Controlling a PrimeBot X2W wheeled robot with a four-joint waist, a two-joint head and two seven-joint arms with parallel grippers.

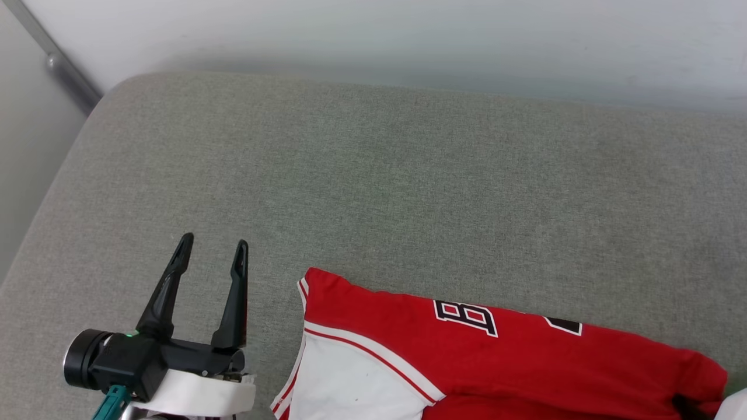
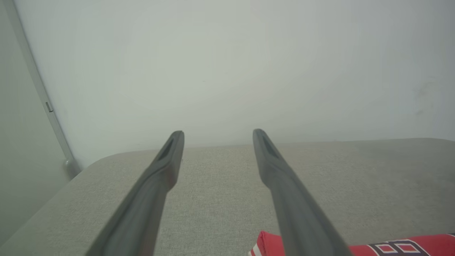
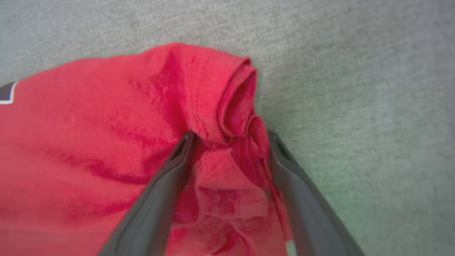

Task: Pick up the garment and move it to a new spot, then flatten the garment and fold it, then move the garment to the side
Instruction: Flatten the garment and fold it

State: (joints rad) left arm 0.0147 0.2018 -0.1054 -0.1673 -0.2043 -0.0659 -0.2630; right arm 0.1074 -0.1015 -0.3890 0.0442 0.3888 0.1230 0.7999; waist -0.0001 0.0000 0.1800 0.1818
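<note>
The garment (image 1: 525, 361), a red jersey with a white sleeve panel, striped trim and black characters, lies folded on the grey cushion at the bottom right of the head view. To the left of it, apart from the cloth, my left gripper (image 1: 213, 244) hovers open and empty; in its own view the left gripper (image 2: 218, 134) points toward the wall, with the garment (image 2: 408, 245) at the lower right. My right gripper (image 3: 231, 137) stands open, its fingers straddling a bunched red corner of the garment (image 3: 106, 124). A pale bit of the right arm (image 1: 736, 405) shows beside that corner.
The grey fabric cushion (image 1: 373, 175) stretches wide behind and left of the jersey. A pale wall (image 1: 408, 35) runs along its far edge. A metal rail (image 1: 64, 70) slants down past the cushion's rounded far-left corner.
</note>
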